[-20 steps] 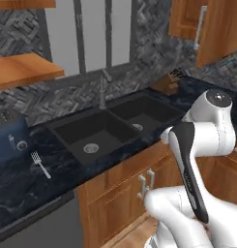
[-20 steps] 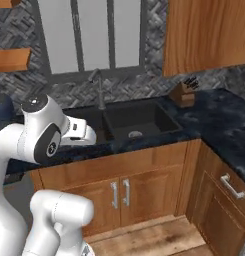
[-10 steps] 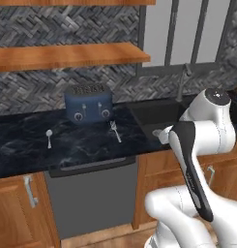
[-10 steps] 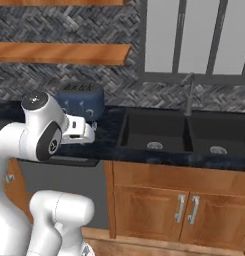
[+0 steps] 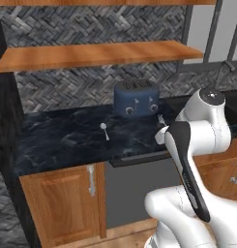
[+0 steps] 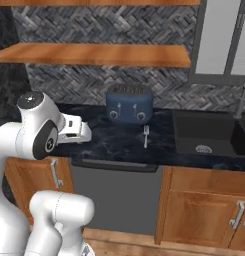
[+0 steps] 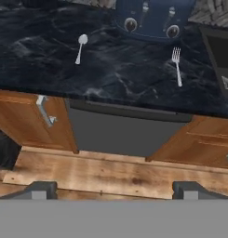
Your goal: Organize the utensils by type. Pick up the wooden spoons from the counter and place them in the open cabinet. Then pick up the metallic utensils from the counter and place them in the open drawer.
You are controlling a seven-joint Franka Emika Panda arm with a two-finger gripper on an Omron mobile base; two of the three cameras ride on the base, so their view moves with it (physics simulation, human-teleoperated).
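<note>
Silver and small, the metal spoon [image 7: 80, 47] lies on the black counter [image 7: 115, 74], to the left of the blue toaster [image 7: 152, 18], and a metal fork [image 7: 177, 65] lies apart from it on the toaster's other side. The gripper [image 7: 113, 188] is wide open and holds nothing, high above the floor before the cabinets. I think it should first go over the spoon's handle, turn the fingers across it, then descend straight.

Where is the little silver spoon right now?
The silver spoon lies flat on the black counter, left of the fork and in front-left of the blue toaster.
</note>
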